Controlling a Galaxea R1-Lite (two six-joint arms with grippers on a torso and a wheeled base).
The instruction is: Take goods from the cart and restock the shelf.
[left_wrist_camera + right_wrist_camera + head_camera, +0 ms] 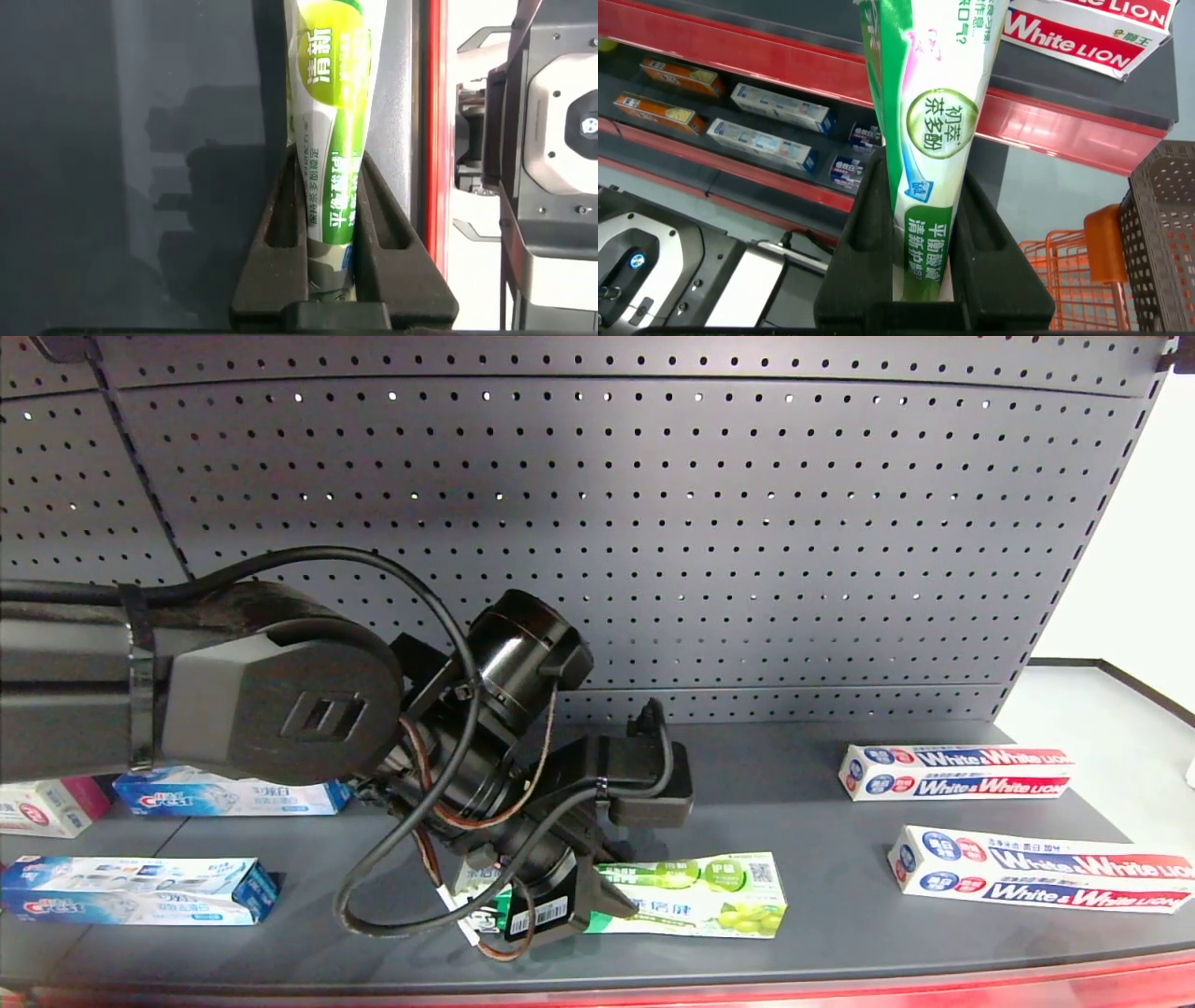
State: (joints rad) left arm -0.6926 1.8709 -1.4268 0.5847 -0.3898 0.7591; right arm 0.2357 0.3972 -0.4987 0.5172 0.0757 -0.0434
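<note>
Up close, the left claw (329, 163) was clamped around the middle of a green toothpaste box (695, 896). This long, glossy carton lay flat near the front of the matte grey shelf (794, 803). From the head view, two blue-and-white cartons (131, 891) lay flat at nine o'clock of it. Two white cartons with red and blue bands (957, 772) lay at three o'clock, well apart. Behind them rose a grey metal back panel (653, 523) dotted with small round holes. The right claw (926, 168) was clamped on a second green carton (938, 103), held before red-edged shelves (738, 54) stocked with small cartons. An orange wire cart (1064, 271) sat beyond, its contents impossible to make out.
</note>
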